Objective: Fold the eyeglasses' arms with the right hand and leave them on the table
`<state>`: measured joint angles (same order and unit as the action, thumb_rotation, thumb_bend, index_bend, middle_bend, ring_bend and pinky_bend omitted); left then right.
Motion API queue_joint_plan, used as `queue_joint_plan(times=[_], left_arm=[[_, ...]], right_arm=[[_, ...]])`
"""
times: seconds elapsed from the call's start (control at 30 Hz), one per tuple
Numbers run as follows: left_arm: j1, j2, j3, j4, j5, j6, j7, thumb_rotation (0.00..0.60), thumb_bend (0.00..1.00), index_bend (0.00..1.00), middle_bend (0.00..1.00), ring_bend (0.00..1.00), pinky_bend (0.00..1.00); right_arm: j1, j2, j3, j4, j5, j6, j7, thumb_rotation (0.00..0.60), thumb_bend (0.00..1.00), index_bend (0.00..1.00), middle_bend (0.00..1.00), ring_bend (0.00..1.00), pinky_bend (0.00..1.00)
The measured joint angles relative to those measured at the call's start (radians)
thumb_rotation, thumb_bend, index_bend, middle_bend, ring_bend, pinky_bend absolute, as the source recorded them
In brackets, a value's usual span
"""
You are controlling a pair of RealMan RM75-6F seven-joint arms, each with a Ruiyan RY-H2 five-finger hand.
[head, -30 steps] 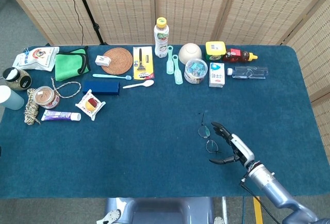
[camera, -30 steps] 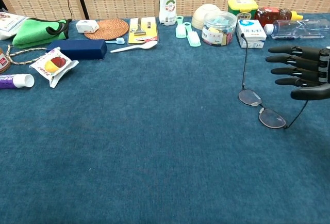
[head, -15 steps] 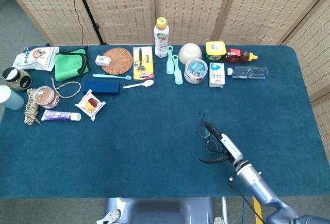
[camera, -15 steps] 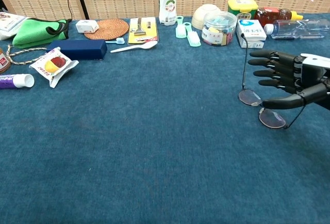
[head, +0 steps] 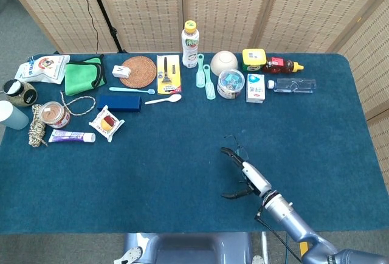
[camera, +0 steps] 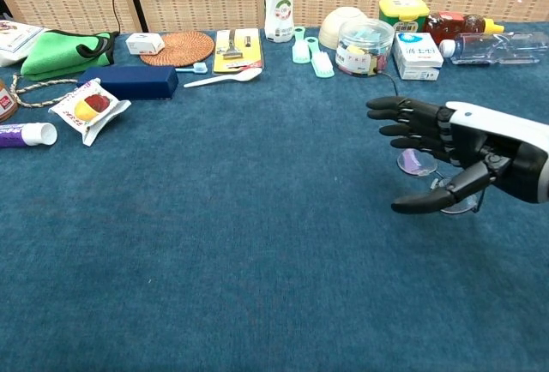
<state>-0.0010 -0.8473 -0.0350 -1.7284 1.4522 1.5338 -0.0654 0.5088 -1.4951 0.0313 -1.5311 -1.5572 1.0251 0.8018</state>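
Note:
The thin-framed eyeglasses (camera: 414, 162) lie on the blue table right of centre, mostly covered by my right hand (camera: 446, 145). One lens shows between the fingers and the thumb. A temple arm rises behind the hand toward the back row. In the head view only a lens edge and that thin arm of the eyeglasses (head: 237, 152) show beyond the right hand (head: 242, 173). The hand hovers palm sideways, with its fingers stretched leftward and the thumb held apart below; I see no grip on the frame. My left hand is in neither view.
The back row holds a clear jar (camera: 364, 46), a white carton (camera: 418, 53), a bowl (camera: 341, 21) and a tall bottle (head: 191, 44). Further left are a blue case (camera: 129, 81), a snack packet (camera: 89, 106) and a white spoon (camera: 223, 77).
My right hand has slid left over the eyeglasses, now covering most of them. The frame is in about the same place, but the far temple arm has swung leftward.

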Motion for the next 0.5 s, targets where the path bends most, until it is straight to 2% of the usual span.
queue_joint_plan(times=[0.23,0.5], left_arm=[[0.004,-0.004,0.002,0.013,-0.003,-0.002,-0.013,0.564,0.44,0.09,0.10,0.10,0.00],[0.010,-0.007,0.003,0.032,-0.006,-0.001,-0.032,0.565,0.44,0.09,0.10,0.10,0.00]], right_arm=[[0.029,-0.046,-0.014,0.012,-0.006,-0.035,-0.123,0.600,0.00,0.00,0.00,0.00,0.00],[0.048,-0.078,-0.025,0.005,0.017,-0.074,-0.161,0.600,0.00,0.00,0.00,0.00,0.00]])
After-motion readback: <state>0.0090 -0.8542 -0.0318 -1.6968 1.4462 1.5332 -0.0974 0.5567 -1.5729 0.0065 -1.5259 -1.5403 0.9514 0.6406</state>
